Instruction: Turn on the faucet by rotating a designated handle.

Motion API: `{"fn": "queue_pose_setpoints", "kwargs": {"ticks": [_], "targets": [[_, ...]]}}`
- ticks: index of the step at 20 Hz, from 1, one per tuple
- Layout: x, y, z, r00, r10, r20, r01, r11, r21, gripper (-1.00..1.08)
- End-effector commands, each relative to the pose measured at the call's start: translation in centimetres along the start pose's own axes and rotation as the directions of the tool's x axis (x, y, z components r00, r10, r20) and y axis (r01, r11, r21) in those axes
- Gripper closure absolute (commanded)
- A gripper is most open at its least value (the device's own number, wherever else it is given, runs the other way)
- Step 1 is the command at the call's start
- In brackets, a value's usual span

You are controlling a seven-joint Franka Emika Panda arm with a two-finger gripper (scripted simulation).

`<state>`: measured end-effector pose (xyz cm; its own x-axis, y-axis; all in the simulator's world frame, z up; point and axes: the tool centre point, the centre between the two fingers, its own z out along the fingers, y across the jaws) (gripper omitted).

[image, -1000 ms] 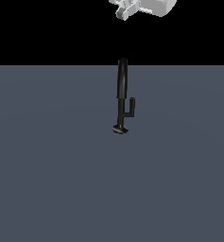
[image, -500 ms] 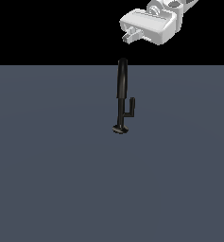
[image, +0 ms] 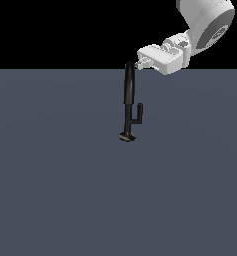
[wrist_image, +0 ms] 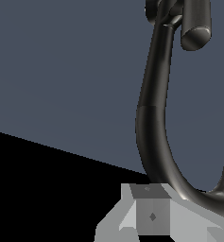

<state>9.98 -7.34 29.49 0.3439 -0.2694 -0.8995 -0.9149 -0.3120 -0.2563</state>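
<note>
- Flat, matte slate-grey table point(image: 65, 190) fills the lower part of the exterior view; everything above its far edge is plain black, with no walls visible.
- Faucet point(image: 128, 95): glossy black, upright, near the table centre. Thin stem, thicker rounded upper tube, small round base on the table.
- Handle point(image: 138, 113): short black L-shaped arm on the faucet's side, toward the exterior view's right, ending in an upright stub.
- Pincer point(image: 139, 63): smooth white-grey blocky body, just beside the top of the upper tube. Jaw spacing cannot be determined.
- Wrist view: curved glossy tube surface close to the grey fingertips point(wrist_image: 151, 215).
</note>
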Motion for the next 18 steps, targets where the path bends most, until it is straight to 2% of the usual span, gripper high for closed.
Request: {"fn": "queue_pose_setpoints", "kwargs": {"ticks": [1, 6, 11, 18], "targets": [[2.1, -0.1, 0.0, 0.998, 0.047, 0.046, -0.049, 0.998, 0.046, 1.08], [6.1, 0.0, 0.4, 0.982, 0.132, 0.136, -0.150, 0.981, 0.127, 1.08], [10.1, 0.5, 1.2, 0.951, 0.207, 0.230, -0.253, 0.947, 0.196, 1.08], [14.3, 1.3, 2.6, 0.901, 0.275, 0.336, -0.369, 0.893, 0.259, 1.08]]}}
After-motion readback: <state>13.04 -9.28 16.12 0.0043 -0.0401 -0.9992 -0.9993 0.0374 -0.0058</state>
